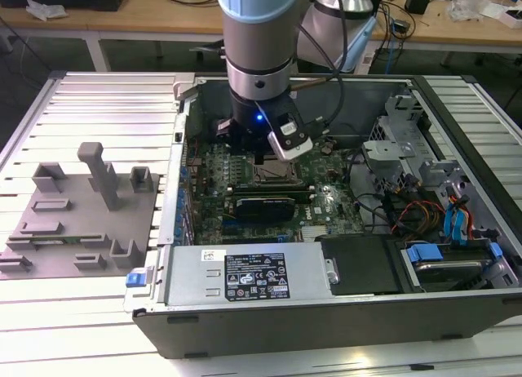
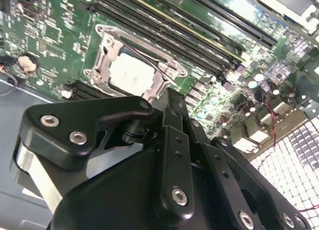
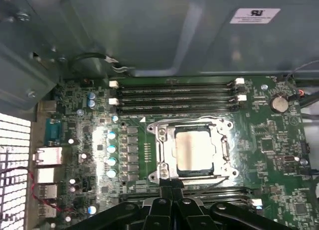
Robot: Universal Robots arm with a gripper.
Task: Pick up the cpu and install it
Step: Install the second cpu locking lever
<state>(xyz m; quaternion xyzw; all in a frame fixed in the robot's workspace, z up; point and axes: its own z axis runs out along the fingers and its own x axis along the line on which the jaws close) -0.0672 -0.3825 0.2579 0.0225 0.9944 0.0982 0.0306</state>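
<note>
The cpu (image 3: 193,150) is a silver-white square lying flat inside the metal-edged socket frame (image 3: 162,155) on the green motherboard (image 3: 269,140). In the second wrist view the cpu (image 2: 130,73) sits in that same frame. My gripper (image 3: 173,184) hovers just beside the socket's edge with its black fingers together and nothing between them. From the second wrist view, the gripper (image 2: 172,96) stands a little above the board, next to the socket. In the exterior view the arm reaches down into the open computer case (image 1: 269,312), and the gripper (image 1: 259,158) is over the socket (image 1: 273,179).
Memory slots (image 3: 174,95) run along two opposite sides of the socket. A grey fixture plate (image 1: 81,214) with blocks and posts lies at the exterior view's left, outside the case. A power supply (image 1: 245,275), drive cage (image 1: 400,140) and loose cables (image 1: 408,210) crowd the case.
</note>
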